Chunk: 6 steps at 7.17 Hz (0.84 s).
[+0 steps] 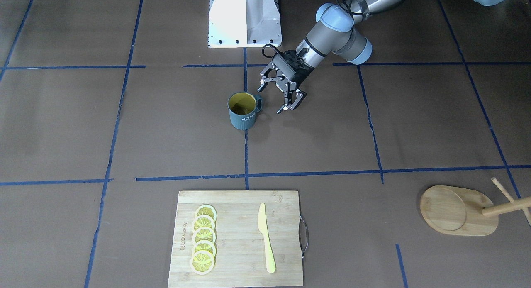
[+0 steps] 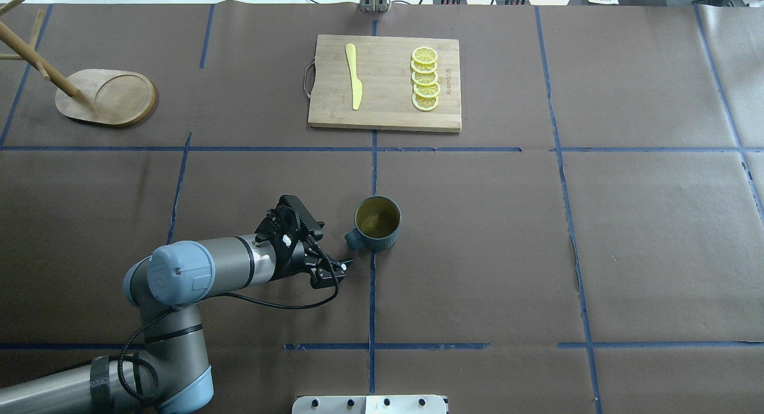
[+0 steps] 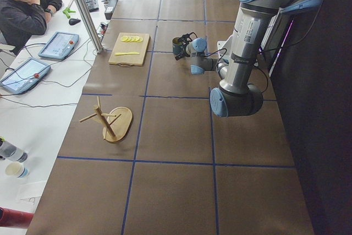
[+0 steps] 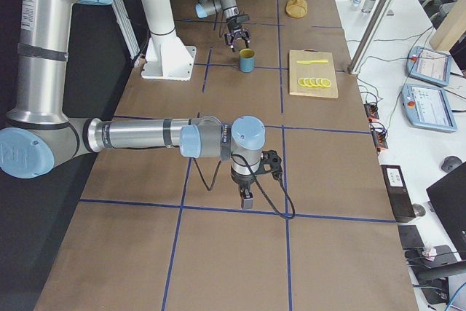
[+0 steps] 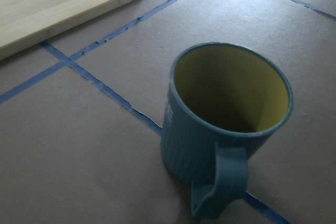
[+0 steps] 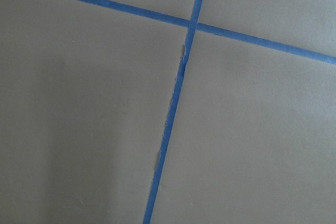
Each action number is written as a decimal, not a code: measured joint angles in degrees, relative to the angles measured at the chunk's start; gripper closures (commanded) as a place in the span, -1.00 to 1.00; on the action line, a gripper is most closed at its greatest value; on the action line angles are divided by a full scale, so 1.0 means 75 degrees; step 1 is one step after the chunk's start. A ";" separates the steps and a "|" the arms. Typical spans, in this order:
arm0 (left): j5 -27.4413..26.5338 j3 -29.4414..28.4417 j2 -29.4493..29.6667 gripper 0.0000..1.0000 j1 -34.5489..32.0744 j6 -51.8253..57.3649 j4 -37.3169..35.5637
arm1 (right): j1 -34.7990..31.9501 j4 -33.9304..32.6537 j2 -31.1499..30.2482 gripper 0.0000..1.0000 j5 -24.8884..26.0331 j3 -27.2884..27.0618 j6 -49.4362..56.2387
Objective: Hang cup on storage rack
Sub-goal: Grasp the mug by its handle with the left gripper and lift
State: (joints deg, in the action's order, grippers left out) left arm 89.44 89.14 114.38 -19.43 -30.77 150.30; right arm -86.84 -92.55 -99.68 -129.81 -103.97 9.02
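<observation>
"Two worries. The left tool point(image 1: 270, 100) hangs wide open, holding nothing, just beside the cup point(image 1: 242, 113). The cup stands upright mid-tabletop, nearer the robot's edge, its handle point(image 5: 223, 182) turned toward the tool. A finger clipping that handle could spin or tip it."

"And the right tool point(image 4: 247, 200)?"

"Out toward the tabletop's right end. It's open, too."

"The second worry?"

"The storage rack point(image 2: 107, 98) sits in the far left corner, so it's a long carry. With a loose pinch the cup may swing, miss the thin pegs point(image 1: 502, 191), or knock the rack over."
</observation>
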 measured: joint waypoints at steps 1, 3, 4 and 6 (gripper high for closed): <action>-0.0037 -0.0181 0.0166 -0.96 0.0035 -0.0001 0.0073 | 0.0000 0.0000 0.0000 -1.00 0.0000 0.0000 0.0003; -0.0196 -0.0307 0.0382 -0.72 0.0055 -0.0020 0.0078 | 0.0000 0.0000 0.0009 -1.00 0.0000 -0.0007 0.0011; -0.0306 -0.0386 0.0477 -0.46 0.0068 -0.0028 0.0075 | 0.0000 0.0000 0.0009 -1.00 0.0000 -0.0025 0.0014; -0.0375 -0.0528 0.0635 0.09 0.0081 -0.0033 0.0080 | 0.0000 0.0000 0.0003 -1.00 -0.0016 -0.0070 0.0013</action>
State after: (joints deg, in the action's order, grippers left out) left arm 86.63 85.18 119.14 -18.83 -31.02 150.90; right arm -86.84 -92.55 -99.66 -129.93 -104.50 9.12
